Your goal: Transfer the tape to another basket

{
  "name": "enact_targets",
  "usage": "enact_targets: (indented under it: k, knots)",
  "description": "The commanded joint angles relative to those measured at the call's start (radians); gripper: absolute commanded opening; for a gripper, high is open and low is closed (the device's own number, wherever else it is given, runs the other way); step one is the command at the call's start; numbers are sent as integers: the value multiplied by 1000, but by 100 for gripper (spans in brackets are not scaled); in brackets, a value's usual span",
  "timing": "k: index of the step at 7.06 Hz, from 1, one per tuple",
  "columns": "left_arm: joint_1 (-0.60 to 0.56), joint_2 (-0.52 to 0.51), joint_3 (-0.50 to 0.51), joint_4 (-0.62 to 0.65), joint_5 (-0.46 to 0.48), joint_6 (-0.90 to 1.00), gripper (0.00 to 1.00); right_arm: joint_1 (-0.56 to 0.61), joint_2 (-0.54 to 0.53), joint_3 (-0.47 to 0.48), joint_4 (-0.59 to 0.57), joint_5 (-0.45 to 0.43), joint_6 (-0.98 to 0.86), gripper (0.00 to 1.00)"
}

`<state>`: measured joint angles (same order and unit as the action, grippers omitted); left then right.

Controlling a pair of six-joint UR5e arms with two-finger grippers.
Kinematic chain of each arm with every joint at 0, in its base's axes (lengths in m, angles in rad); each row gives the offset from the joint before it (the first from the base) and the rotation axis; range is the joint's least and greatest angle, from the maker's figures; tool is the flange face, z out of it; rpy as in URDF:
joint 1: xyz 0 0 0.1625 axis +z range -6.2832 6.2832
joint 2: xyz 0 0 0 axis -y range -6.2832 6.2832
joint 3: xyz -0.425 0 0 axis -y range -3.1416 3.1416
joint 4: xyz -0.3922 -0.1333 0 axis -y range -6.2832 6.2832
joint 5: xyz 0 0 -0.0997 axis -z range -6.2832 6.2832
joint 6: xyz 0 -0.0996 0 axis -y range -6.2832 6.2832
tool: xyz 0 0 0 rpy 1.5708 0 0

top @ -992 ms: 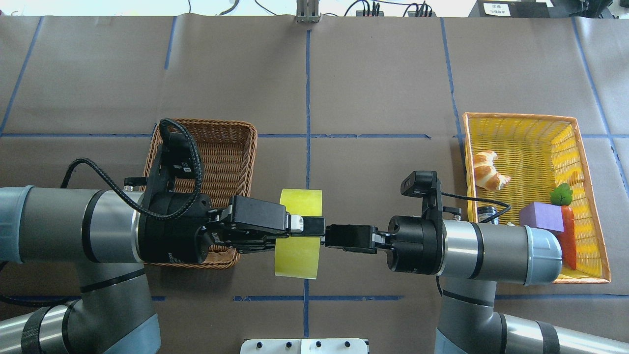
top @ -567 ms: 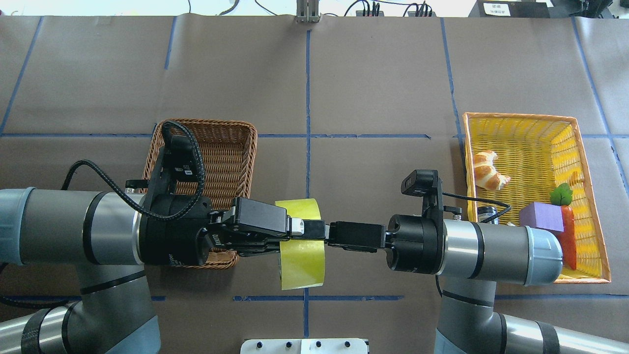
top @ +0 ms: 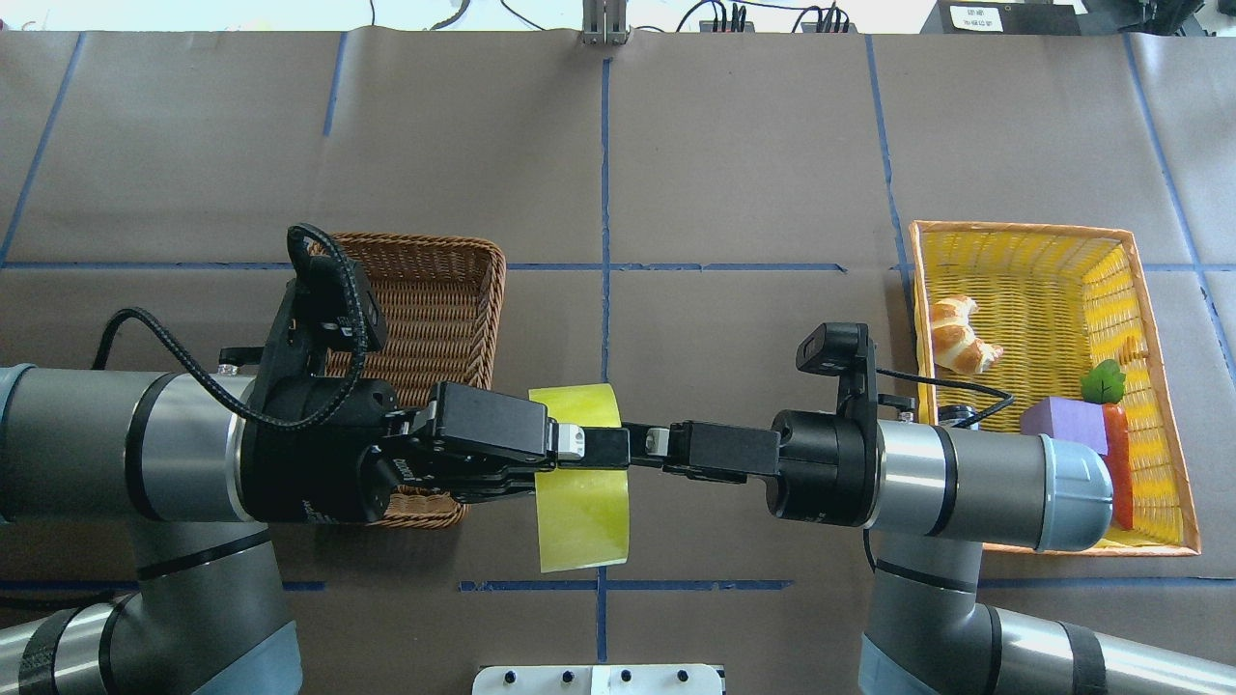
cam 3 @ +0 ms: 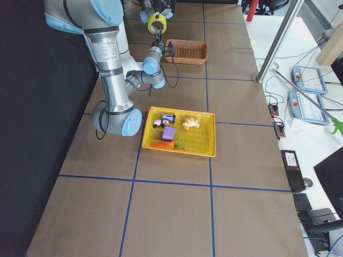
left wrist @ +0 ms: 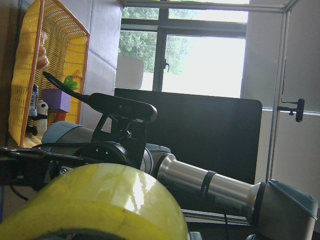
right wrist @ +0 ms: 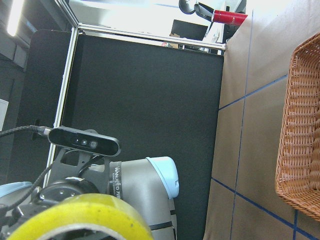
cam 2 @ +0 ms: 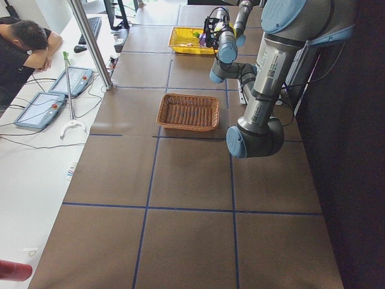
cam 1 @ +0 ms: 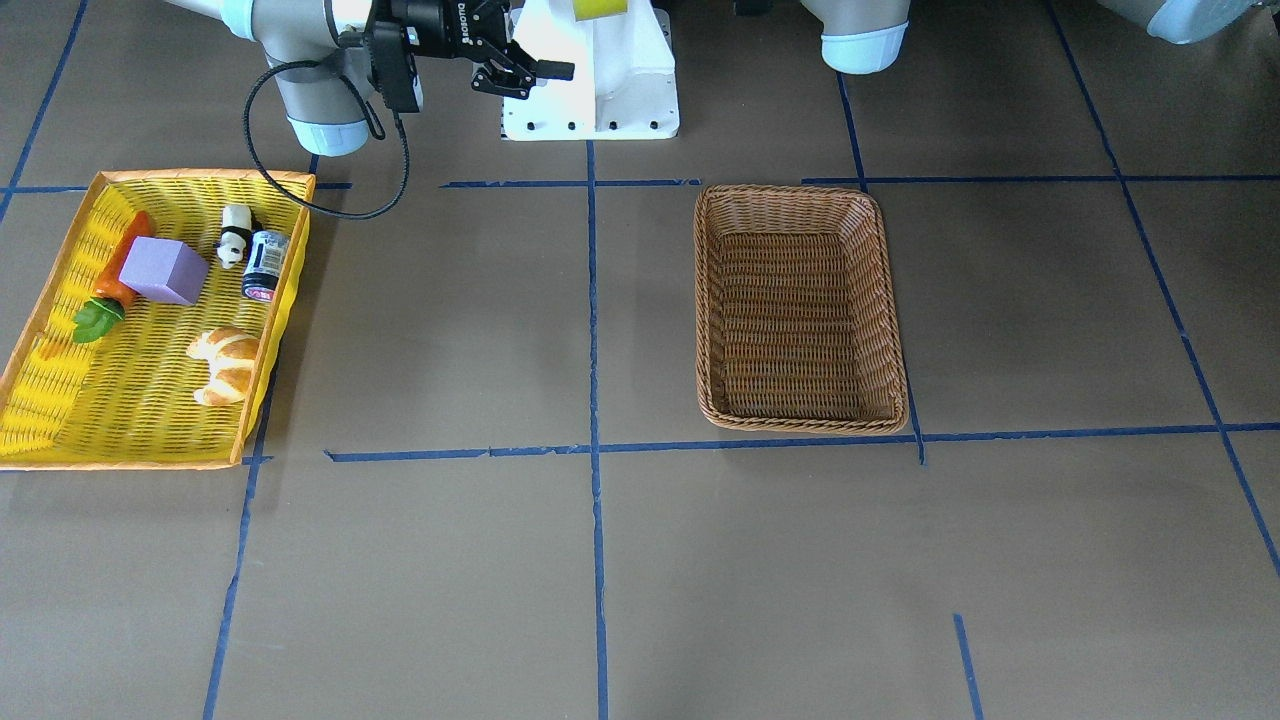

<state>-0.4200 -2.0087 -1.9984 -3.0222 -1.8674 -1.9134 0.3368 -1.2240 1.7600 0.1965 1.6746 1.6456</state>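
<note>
Brown paper crossed by blue tape lines covers the worktop [top: 772, 145], and both grey arms reach in high over its near edge until their tips almost meet above the centre line. At the robot's right lies the bright yellow woven basket with an orange rim [top: 1014, 229]. At its left sits the rectangular brown wicker basket with a braided rim [top: 444, 299], and the front view shows nothing inside it.

Between the two baskets, held off the surface, is the wide roll of translucent yellow-green packing tape [top: 579, 512]. It stands on edge, with its open core facing along the table. The left claw [top: 603, 449] pinches the roll's upper wall, one finger lying across the top. The right claw [top: 660, 444] sits just beside the roll's far edge. From the front its fingers look spread and free of the tape, though the overhead view cannot confirm this.

A purple block [top: 1062, 425], a toy carrot [top: 1118, 473], a croissant [top: 956, 338], a small can [cam 1: 265, 265] and a panda figure [cam 1: 235, 245] lie in the yellow basket.

As I judge it, the task is about half done. The tape is out of the yellow basket and held by the arm nearest the wicker one. Carrying it over that basket, lowering it and releasing it are left.
</note>
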Motion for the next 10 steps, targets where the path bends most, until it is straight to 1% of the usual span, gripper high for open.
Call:
enact_targets:
  k: [1,2,3,4,5,6,7,8,9,10]
  knots:
    - [-58,8,-3,2,0,-10,2,75,-15,12,-88,111,6,100]
    - [-78,30,4,5,2,-9,2,147,-47,79,-221,217,11,100]
    - [-82,44,16,11,5,-6,0,228,-49,126,-403,314,10,100]
    - [-83,50,48,37,8,5,0,316,-42,139,-586,421,0,100]
    - [-88,56,85,80,8,19,0,393,-40,145,-729,491,-3,100]
    - [-100,56,102,153,10,25,0,439,-40,148,-867,514,-30,100]
    - [-132,57,134,228,4,66,0,455,-43,163,-1031,514,-173,100]
    - [-134,65,154,312,1,162,0,468,-43,186,-1230,514,-325,100]
    - [-138,92,155,409,4,233,0,484,-43,226,-1467,511,-504,100]
    - [-148,119,156,508,7,293,0,516,-43,263,-1679,508,-690,100]
